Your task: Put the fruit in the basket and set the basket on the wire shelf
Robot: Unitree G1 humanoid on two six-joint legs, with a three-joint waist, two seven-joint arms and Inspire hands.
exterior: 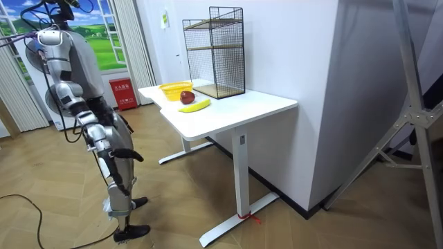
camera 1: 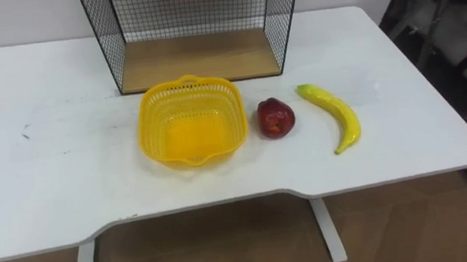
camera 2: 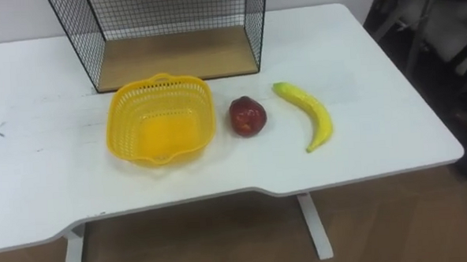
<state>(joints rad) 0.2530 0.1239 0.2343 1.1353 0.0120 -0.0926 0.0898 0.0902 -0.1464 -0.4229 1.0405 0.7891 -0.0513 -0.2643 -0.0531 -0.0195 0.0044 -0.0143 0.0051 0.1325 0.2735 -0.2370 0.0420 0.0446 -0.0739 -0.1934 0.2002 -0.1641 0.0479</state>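
Left eye view: a white, smooth worktop (camera 1: 61,170) carries a yellow plastic basket (camera 1: 156,122), squarish with rounded corners, latticed walls and nothing in it. Just beside it, to the robot's right and not touching, sits a glossy dark-red apple (camera 1: 275,118). Further right, apart from the apple, lies a curved yellow banana (camera 1: 334,111) with a greenish stem end. Behind the basket stands the wire shelf (camera 1: 200,60), black mesh sides over a bare wooden board.

Right eye view: same layout, with both fruits outside the basket.

Room view: the robot stands upright on the wooden floor, well apart from the worktop's near edge. Its right hand (exterior: 123,152) hangs low beside its thigh, touching nothing; it is open.
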